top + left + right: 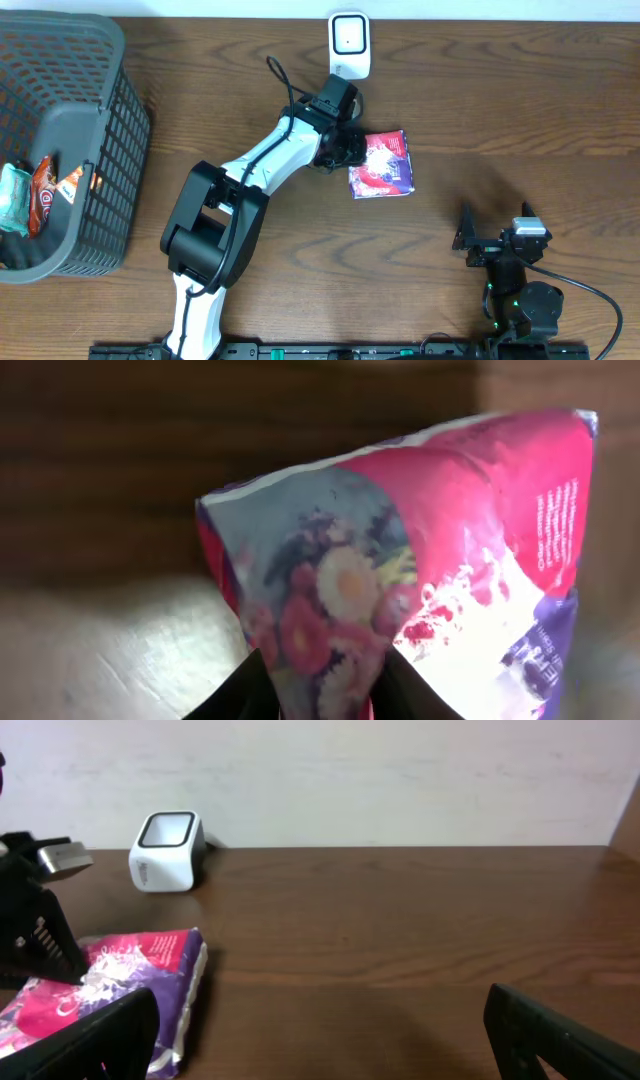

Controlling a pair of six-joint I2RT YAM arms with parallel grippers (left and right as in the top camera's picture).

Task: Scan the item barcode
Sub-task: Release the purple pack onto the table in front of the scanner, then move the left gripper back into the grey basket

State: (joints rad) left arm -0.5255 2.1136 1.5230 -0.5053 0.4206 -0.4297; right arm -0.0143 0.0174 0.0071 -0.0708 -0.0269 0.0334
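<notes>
Found packet [382, 165] lying on table [480, 110], just beside scanner [350, 42]. Noted left gripper [350, 150] pinching its left edge, likely to lift and turn it scannerward. Noted right gripper [497, 238] spread wide, empty, well apart, apparently parked clear.

**Readable text, as I see it from my station:** none.

1. **Packet [420, 560]:** rows of small white print [560, 525] run sideways on the pink panel. There is larger white lettering [540, 660] on the purple part. Both are too blurred for me to read.
2. **Wrappers [40, 185]** in the basket [120, 130] at the left edge of the surface [500, 110]: the printing is too small to make out.
3. **Scanner [168, 850]** at the far edge: a faint mark on its side wall, illegible.
</notes>
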